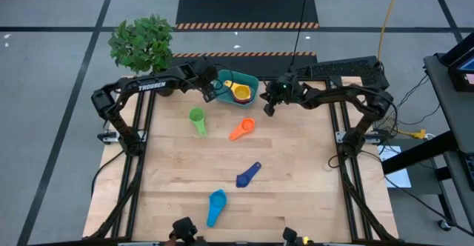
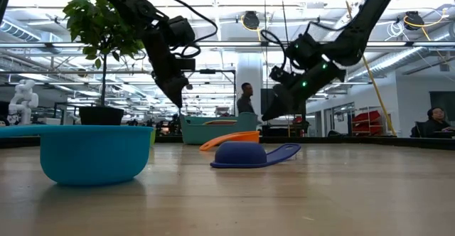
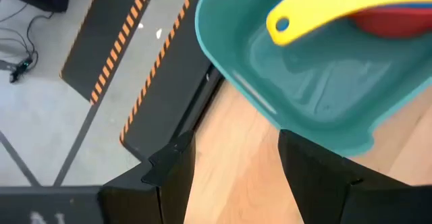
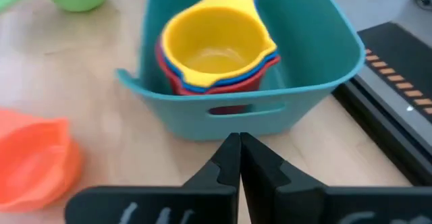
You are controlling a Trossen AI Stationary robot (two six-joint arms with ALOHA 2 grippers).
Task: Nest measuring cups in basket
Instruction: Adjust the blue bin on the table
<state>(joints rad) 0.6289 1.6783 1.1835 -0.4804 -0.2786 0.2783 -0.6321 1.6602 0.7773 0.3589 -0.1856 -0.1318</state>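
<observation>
Your left gripper (image 3: 233, 177) has its jaws apart, empty, just beside the basket (image 1: 250, 83) at the frame's upper centre. Your right gripper (image 4: 239, 158) has jaws together, empty, near the basket's other side. The yellow cup (image 4: 214, 38) tops the stack inside. Green (image 1: 196, 117), orange (image 1: 241, 130) and blue cups lie on the wooden counter (image 1: 296, 172); a person (image 2: 244, 97) stands behind.

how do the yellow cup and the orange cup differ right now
The yellow cup sits inside the teal basket, nested on top of a red and a blue cup; the orange cup lies alone on the bare table, outside the basket. The yellow cup is upright with its mouth facing up; the orange one also has its mouth facing up. Both are small round plastic scoops with short flat handles, and neither is held by a claw.
</observation>
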